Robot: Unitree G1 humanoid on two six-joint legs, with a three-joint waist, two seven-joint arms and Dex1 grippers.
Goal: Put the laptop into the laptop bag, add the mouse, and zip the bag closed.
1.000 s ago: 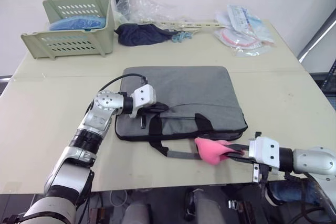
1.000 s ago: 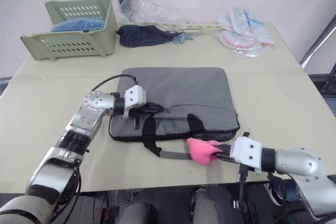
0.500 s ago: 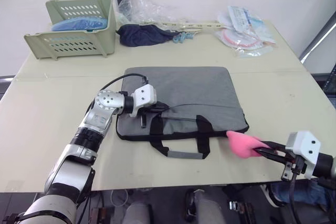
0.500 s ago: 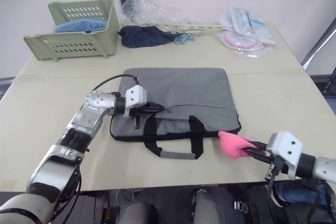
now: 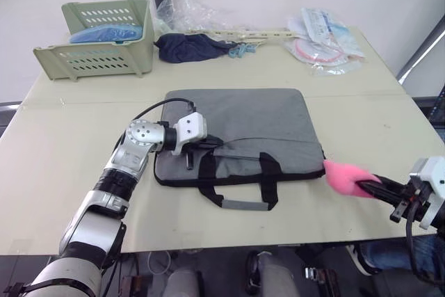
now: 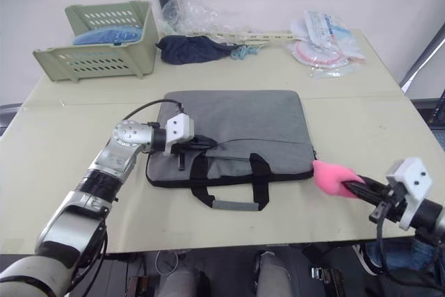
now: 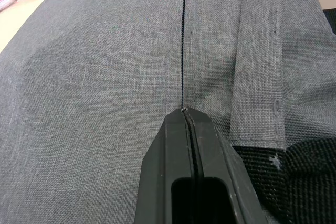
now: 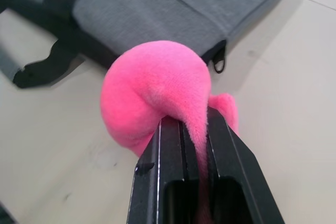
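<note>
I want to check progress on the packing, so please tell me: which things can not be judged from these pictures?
- Contents of the flat grey fabric laptop bag: hidden by its own cloth, both eye views.
- What the left end effector pinches: its shut black fingers cover it, left wrist view.
- The soft pink plush toy: partly covered by the right end effector clamping it.
</note>
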